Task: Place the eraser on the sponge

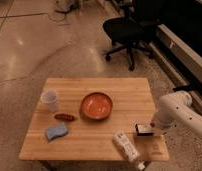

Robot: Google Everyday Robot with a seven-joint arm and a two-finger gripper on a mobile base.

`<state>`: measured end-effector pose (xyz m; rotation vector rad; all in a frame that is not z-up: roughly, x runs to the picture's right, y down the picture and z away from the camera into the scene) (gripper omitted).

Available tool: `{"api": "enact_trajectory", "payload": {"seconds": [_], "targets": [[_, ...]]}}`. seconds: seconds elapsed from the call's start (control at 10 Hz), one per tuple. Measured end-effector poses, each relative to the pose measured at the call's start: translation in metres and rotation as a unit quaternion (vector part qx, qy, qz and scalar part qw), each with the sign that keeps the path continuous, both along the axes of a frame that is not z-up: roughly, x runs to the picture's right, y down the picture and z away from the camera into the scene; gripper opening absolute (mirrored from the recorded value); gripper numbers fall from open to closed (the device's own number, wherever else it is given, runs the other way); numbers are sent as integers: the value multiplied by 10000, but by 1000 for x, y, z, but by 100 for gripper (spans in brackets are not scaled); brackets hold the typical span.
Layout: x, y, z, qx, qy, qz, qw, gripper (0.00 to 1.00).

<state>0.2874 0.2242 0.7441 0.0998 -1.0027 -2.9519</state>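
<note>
The eraser (144, 130), a small dark block with a pale face, is seen against the wooden table (99, 85) near its right edge. My gripper (154, 128) is at the end of the white arm (174, 107), right at the eraser on its right side; whether it touches the eraser cannot be told. The light blue sponge (56, 131) lies flat near the table's front left corner, far from the gripper.
An orange bowl (96, 105) stands mid-table between eraser and sponge. A white cup (50, 100) and a small dark red oblong thing (64, 117) sit by the sponge. A white printed carton (126, 146) lies at the front edge. A black office chair (129, 30) stands behind.
</note>
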Motion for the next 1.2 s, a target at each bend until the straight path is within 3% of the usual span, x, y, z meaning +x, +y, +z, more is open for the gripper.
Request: {"api": "enact_trajectory", "payload": {"seconds": [0.1,0.3,1.2], "targets": [[-12,4,-19,116,-56,41,9999,0],[-25,10,-37,207,-117,79,9997,0],[-28,6,-41,180,-60,185,9996,0]]}}
